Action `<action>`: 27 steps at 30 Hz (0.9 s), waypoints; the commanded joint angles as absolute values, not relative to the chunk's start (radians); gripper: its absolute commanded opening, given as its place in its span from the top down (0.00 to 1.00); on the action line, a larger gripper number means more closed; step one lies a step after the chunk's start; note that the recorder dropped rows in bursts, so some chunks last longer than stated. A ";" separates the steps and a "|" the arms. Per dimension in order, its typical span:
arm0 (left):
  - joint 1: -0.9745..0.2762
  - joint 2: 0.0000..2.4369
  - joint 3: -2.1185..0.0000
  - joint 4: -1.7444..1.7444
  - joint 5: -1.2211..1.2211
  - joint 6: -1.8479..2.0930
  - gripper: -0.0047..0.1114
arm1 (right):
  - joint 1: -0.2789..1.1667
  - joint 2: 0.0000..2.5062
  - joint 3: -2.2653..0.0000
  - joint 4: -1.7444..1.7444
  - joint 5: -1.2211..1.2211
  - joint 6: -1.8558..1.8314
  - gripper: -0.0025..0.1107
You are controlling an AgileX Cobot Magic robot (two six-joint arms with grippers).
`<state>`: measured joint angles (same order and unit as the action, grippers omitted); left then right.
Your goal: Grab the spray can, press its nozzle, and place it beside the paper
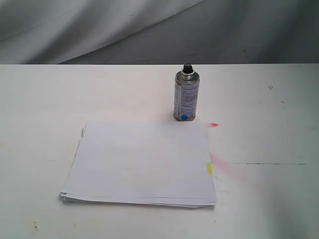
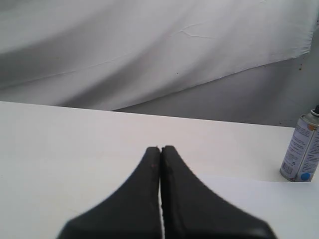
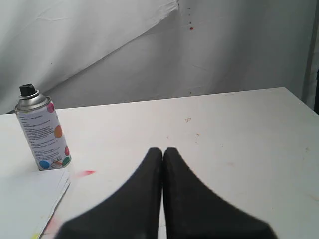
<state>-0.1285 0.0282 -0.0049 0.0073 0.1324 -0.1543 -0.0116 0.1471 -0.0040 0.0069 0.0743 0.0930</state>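
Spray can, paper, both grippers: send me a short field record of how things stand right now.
spray can: upright on the table, just behind the paper's far right corner in the exterior view, ungripped
nozzle: black, on top, nothing pressing it
paper: flat stack, yellow tab on its right edge
left gripper: shut, empty, away from the can
right gripper: shut, empty, away from the can
marks: red smears right of the paper

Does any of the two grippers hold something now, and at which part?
Nothing is held. The left gripper and the right gripper are both shut on nothing, and the spray can stands free on the table behind the paper.
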 commanded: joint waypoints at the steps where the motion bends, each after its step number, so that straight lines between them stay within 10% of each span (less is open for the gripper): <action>1: -0.132 0.022 0.000 0.009 0.132 -0.156 0.96 | -0.020 0.142 0.000 0.010 0.065 0.088 0.98; 27: -0.132 0.022 0.000 0.009 0.132 -0.156 0.96 | -0.020 0.178 -0.093 0.051 0.201 0.088 0.98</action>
<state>-0.1285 0.0282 -0.0049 0.0073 0.1324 -0.1543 -0.0116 0.1554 -0.0284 0.0261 0.1394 0.0930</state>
